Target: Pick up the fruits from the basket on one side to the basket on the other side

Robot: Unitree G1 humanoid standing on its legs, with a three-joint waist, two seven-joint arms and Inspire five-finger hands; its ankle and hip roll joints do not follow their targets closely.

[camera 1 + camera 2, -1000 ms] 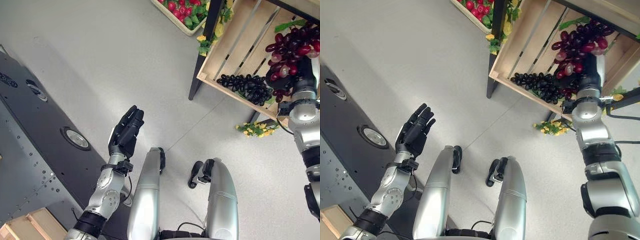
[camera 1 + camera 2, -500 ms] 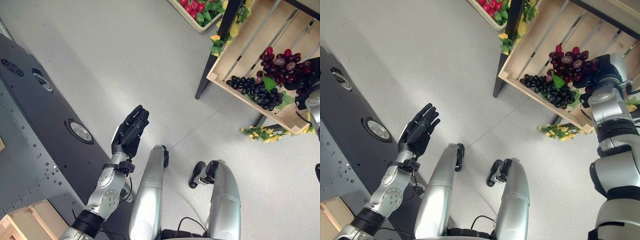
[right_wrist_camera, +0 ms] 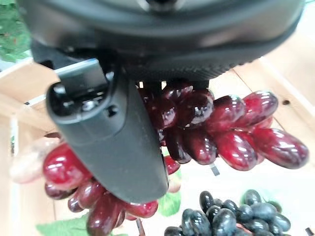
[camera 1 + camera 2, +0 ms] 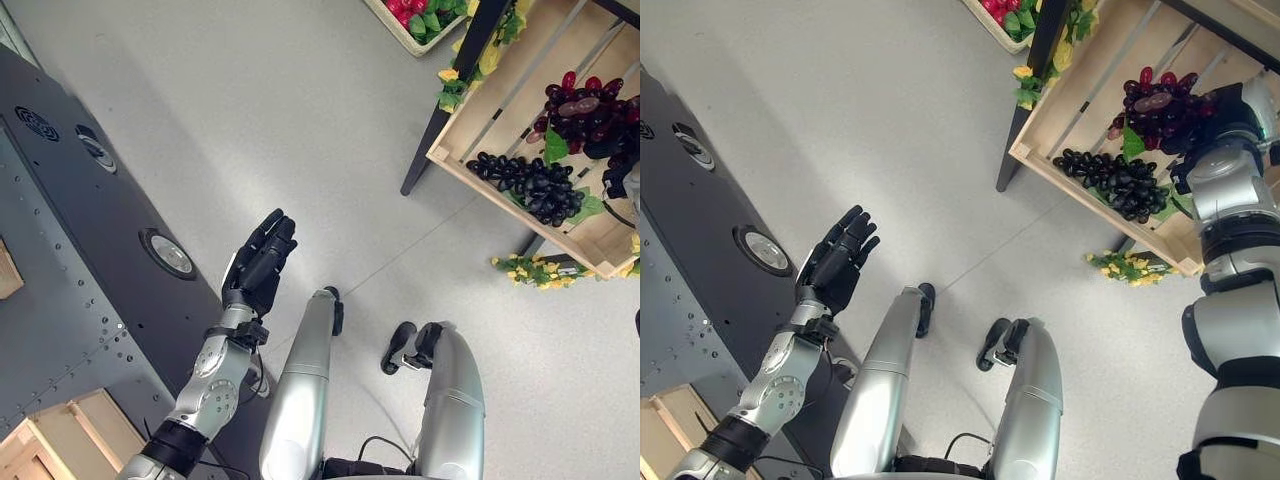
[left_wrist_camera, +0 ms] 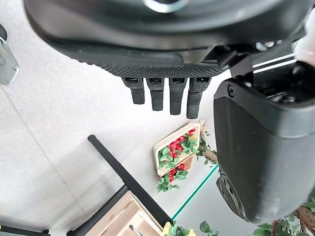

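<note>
Nearby, a tray of red fruit and greenery (image 4: 415,18) is seen on the floor beyond the wooden crate (image 4: 1080,95), whose dark post (image 4: 450,100) stands at its corner. Two bunches are counted in the crate: black grapes (image 4: 1120,180) lying low, red grapes (image 3: 211,123) above. The red bunch is clasped by the right hand (image 3: 118,137). The left hand (image 4: 260,265) is held flat and empty over the floor.

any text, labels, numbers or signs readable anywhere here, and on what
None can be read. The slatted wooden crate, the red grape bunch that the right hand is curled round, the black grape bunch, the dark grey metal panel and the open left hand carry no visible print.
</note>
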